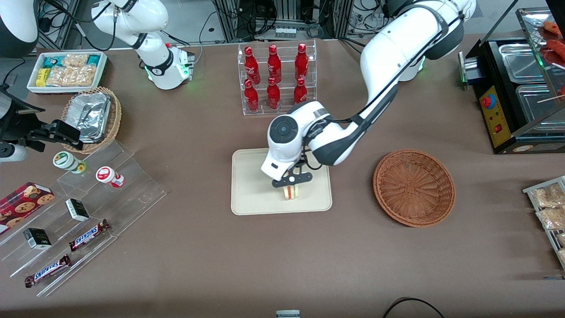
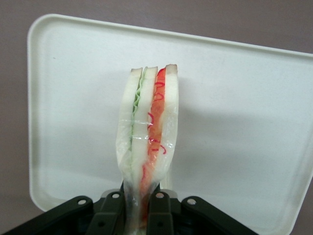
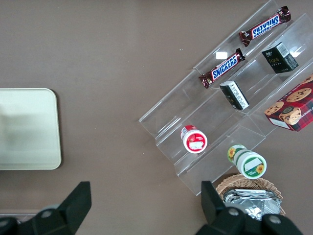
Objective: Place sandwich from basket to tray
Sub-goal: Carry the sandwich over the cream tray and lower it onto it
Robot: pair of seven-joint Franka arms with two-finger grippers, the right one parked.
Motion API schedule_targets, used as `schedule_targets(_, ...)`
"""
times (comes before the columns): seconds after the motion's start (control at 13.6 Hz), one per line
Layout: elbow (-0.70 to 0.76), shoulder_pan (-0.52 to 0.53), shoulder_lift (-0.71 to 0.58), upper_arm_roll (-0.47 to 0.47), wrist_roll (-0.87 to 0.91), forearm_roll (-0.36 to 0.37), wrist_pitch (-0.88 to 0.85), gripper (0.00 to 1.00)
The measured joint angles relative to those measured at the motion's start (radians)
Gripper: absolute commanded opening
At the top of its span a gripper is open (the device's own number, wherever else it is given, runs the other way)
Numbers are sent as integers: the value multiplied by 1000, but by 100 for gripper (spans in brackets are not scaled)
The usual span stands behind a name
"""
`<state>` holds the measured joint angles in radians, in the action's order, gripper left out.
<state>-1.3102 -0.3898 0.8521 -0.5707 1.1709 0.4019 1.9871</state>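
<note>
- Sandwich sits pinched between the fingers of the end effector, which is clamped on one end of the wedge so that the rest sticks out past the fingertips
- In the wrist view the bread slices and the green and red filling run straight out from the fingers, edge-on; a grip across the flat faces looks chosen to keep the layers pressed together and not sliding apart
- Clear wrapping around the wedge shows as a shiny band, which probably makes the surface of the food a little slippery under the pads
- Directly below the end effector lies the cream tray, and the sandwich hangs over its bare middle, close to it; whether its free end already touches the tray I cannot tell
- Off toward the working arm's end of the surface, well apart from the end effector, stands the reddish-brown basket, with nothing visible in it
- Judged from this, the carry is done and the set-down is the step in hand: lower until the wedge rests on the tray, then part the fingers
- One risk is the wedge tipping onto its side on release, since it is held on edge
</note>
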Motion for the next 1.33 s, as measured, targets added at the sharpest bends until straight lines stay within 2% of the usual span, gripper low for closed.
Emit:
schedule_targets(0.37,58,-28,58,0,64,2,5,0)
schedule_targets(0.44,70,-34,70,0,75,2,5,27)
schedule_targets(0.52,77,-37,81,0,79,2,5,82)
schedule_targets(0.59,82,-38,90,0,82,2,5,100)
schedule_targets(1.03,123,-27,89,1,83,7,-3,100)
schedule_targets(1.33,141,4,8,-2,49,7,-59,100)
